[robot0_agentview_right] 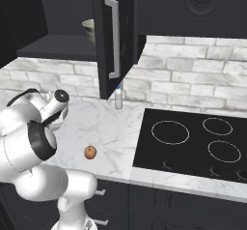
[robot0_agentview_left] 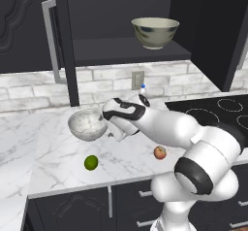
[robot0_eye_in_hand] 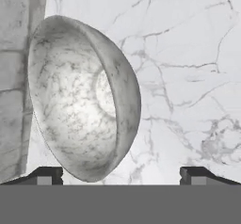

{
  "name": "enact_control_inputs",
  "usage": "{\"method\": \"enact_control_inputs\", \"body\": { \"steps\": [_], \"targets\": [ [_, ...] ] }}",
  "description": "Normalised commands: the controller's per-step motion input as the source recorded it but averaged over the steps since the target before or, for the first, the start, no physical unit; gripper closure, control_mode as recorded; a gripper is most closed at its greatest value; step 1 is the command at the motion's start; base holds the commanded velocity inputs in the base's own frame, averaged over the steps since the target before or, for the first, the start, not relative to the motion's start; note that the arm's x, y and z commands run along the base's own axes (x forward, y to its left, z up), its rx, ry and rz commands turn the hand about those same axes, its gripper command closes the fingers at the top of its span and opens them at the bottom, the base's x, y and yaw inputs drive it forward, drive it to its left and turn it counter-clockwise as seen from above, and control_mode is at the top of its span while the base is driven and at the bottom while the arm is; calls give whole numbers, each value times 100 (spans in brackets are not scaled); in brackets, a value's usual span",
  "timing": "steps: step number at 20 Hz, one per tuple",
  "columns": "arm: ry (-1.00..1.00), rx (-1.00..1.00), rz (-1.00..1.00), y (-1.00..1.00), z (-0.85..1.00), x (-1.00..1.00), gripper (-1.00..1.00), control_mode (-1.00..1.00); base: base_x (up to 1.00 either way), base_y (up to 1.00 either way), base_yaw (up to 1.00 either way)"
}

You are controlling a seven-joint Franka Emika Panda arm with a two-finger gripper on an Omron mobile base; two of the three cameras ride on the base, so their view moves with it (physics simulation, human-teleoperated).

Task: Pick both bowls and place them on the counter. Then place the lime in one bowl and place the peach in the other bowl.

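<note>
Our gripper (robot0_eye_in_hand: 121,173) hangs wide open and empty beside the marbled bowl (robot0_agentview_left: 87,124) on the counter (robot0_agentview_left: 58,157), while the mottled bowl (robot0_agentview_left: 155,32) waits up and right on the cabinet shelf (robot0_agentview_left: 121,50).

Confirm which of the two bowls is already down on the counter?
The white-grey marbled bowl, sitting on the white marble counter. The cream bowl with greenish mottling sits up on the dark cabinet shelf.

Counter (robot0_agentview_left: 58,142): white marble look with grey veins, smooth, faint sheen.
Marbled bowl (robot0_agentview_left: 87,124): white-grey stone-like finish, matt, speckled inside.
Mottled bowl (robot0_agentview_left: 155,32): cream glazed ceramic look, greenish blotches, pale rim.
Lime (robot0_agentview_left: 91,162): green skin, slightly glossy.
Peach (robot0_agentview_left: 160,152): reddish-orange skin, matt.
Stovetop (robot0_agentview_right: 193,142): black, glass-like, smooth.
Backsplash (robot0_agentview_right: 193,86): pale rough brick.
Cabinet handle (robot0_agentview_right: 115,38): brushed metal.
</note>
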Motion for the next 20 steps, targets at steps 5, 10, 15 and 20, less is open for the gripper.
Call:
{"method": "enact_control_inputs", "body": {
  "steps": [5,10,15,20],
  "targets": [
    [-5,0,-6,-30,41,-22,-100,-100,0,0,0],
    [-1,-1,-2,-33,48,-29,-100,-100,0,0,0],
    [0,-4,-6,-27,51,-32,-100,-100,0,0,0],
    [-3,-11,-7,-23,46,-33,-100,-100,0,0,0]
  ]
}}
